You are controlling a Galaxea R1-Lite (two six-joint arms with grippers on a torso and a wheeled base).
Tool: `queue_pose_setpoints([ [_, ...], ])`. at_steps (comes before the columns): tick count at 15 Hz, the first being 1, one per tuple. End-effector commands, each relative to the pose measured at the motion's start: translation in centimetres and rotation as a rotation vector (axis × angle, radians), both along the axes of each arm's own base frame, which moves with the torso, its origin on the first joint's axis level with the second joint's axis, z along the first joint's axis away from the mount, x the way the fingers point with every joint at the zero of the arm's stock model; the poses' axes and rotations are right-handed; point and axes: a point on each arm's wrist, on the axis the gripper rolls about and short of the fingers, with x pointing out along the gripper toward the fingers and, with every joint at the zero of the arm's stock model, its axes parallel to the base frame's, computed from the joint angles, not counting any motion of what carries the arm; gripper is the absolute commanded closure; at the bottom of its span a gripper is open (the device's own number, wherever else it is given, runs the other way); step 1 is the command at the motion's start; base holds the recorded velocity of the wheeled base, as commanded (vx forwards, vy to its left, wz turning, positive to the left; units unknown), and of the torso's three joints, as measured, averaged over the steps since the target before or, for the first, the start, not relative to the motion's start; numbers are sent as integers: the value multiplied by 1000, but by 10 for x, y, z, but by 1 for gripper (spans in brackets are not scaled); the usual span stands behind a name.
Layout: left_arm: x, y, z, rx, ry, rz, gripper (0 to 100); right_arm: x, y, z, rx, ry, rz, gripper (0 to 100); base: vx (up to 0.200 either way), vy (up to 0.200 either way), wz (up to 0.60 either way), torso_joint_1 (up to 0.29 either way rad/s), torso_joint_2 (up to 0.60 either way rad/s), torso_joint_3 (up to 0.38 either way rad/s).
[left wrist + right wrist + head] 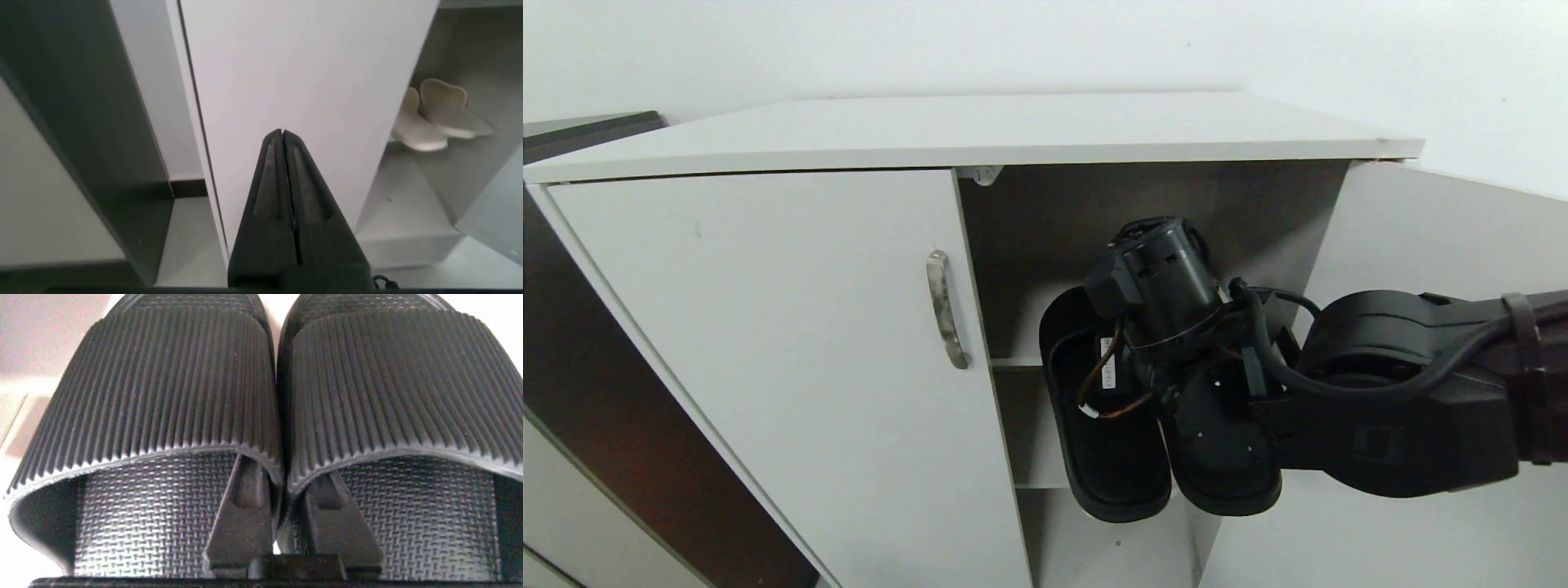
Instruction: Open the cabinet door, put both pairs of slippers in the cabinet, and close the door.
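A pair of black slippers (1111,445) hangs in front of the cabinet's (980,131) open right compartment, about level with its middle shelf (1017,361). My right gripper (1176,384) is shut on them. In the right wrist view its fingers (241,510) reach under the two ribbed straps and pinch the black slippers' (163,400) inner edges together. A pair of white slippers (433,118) lies on a shelf inside the cabinet. My left gripper (282,139) is shut and holds nothing, facing the closed left door (310,73).
The left door (768,367) with its metal handle (947,310) is closed. The right door (1421,245) is swung open to the right. A dark panel (596,392) stands left of the cabinet.
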Motion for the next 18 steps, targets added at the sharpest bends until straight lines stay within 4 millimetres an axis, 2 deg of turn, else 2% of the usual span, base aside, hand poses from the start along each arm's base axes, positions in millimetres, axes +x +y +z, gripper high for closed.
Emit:
queue_pose_setpoints([
  [1,0,0,0,0,-1,0,100,2,1,-3,-4,4,-3,100,0,0,0,0,0,0],
  [7,0,0,0,0,-1,0,100,6,3,-9,-2,8,-5,100,0,0,0,0,0,0],
  [13,0,0,0,0,-1,0,100,48,1,-6,41,-17,-33,100,0,0,0,0,0,0],
  [18,0,0,0,0,-1,0,100,66,8,8,42,-57,-30,100,0,0,0,0,0,0],
])
